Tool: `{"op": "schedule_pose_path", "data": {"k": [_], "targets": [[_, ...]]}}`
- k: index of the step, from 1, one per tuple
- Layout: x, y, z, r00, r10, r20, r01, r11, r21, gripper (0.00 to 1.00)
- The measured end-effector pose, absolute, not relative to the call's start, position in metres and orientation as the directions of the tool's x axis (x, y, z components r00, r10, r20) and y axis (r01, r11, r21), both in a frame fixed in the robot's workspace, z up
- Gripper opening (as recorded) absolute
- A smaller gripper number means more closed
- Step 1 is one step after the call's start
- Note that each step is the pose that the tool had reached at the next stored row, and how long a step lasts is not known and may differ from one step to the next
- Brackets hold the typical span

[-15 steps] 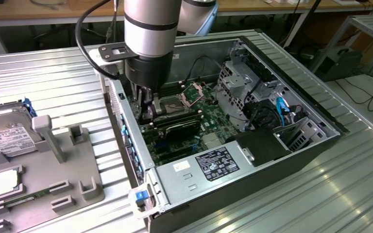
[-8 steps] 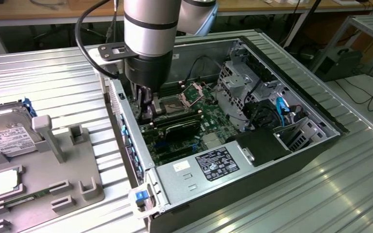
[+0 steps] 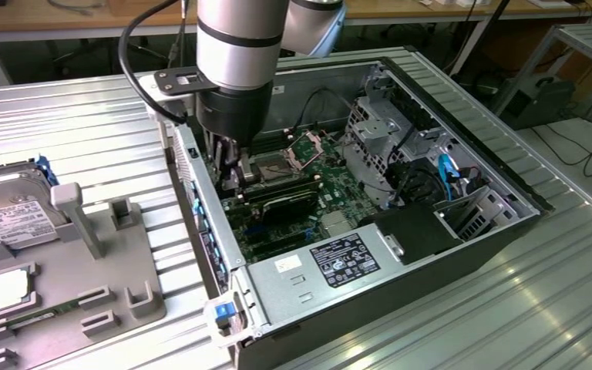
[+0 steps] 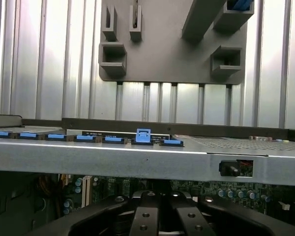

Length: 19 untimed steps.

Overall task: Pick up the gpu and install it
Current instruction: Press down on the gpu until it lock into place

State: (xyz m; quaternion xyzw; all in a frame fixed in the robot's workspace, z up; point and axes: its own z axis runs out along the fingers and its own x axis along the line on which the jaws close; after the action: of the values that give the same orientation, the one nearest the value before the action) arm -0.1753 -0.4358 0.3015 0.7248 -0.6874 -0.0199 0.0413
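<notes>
Beneath the black pincer (image 3: 237,179) lies a green motherboard (image 3: 307,196); blue clips (image 4: 94,138) line the silver case edge (image 4: 137,160) beside it, on the grey ribbed bench (image 3: 80,131).

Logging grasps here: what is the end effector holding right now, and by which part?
Cannot be told. The end effector is shut, low inside the computer case, but nothing between its tips can be made out.

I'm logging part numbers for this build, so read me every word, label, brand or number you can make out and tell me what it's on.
No text here can be read.
Black label on the power supply: print too small to read.
White label on the hard drive: blurred.
White stickers on the power supply: nothing readable.
Strip label by the case's blue clips: unreadable.
</notes>
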Motion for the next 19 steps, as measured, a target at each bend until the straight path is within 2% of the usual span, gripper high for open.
{"op": "schedule_pose_path", "data": {"k": [9, 19], "targets": [[-0.175, -0.436, 0.301, 0.056, -0.998, 0.025, -0.988, -0.051, 0.147, 0.11], [-0.171, -0.436, 0.290, 0.056, -0.998, 0.025, -0.988, -0.052, 0.145, 0.11]]}}
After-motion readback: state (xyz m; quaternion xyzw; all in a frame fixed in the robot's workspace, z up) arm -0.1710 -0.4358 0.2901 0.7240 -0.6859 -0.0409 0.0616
